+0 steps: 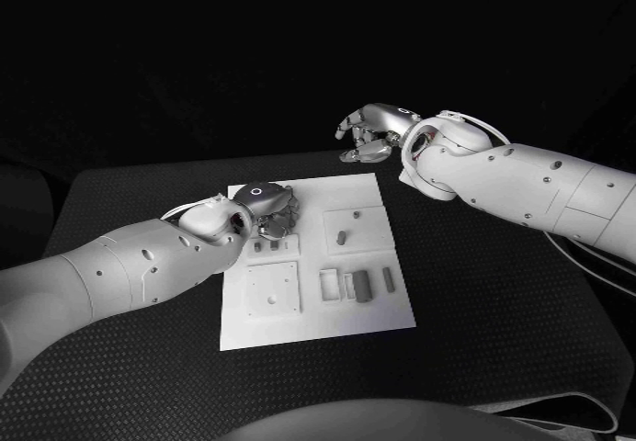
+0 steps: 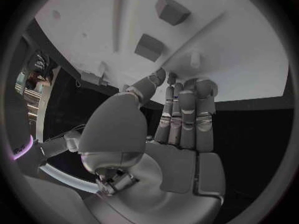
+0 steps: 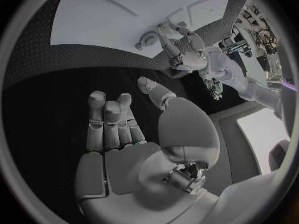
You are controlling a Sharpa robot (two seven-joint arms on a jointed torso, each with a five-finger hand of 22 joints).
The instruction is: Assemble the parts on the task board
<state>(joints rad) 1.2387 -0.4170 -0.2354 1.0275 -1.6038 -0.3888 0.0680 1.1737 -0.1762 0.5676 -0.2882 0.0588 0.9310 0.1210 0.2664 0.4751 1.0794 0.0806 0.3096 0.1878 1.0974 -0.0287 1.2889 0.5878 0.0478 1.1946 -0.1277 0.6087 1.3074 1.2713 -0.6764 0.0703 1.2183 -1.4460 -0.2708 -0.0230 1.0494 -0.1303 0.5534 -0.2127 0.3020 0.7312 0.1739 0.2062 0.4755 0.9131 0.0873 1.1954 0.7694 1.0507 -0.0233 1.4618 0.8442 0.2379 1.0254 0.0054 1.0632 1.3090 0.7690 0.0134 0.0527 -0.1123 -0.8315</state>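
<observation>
Left hand (image 1: 269, 209) is hovering, fingers apart and empty, over the board (image 1: 318, 317); grey parts (image 1: 356, 283) are lying near it. Right hand (image 1: 374, 130) is hanging curled, empty, beyond the board.

The task board (image 1: 318, 317) lies mid-worktop (image 1: 504, 312) with parts (image 1: 356, 283) on its near half, the left hand (image 1: 269, 209) over its far-left area, seemingly empty, the right hand (image 1: 374, 130) beyond its far edge.
</observation>
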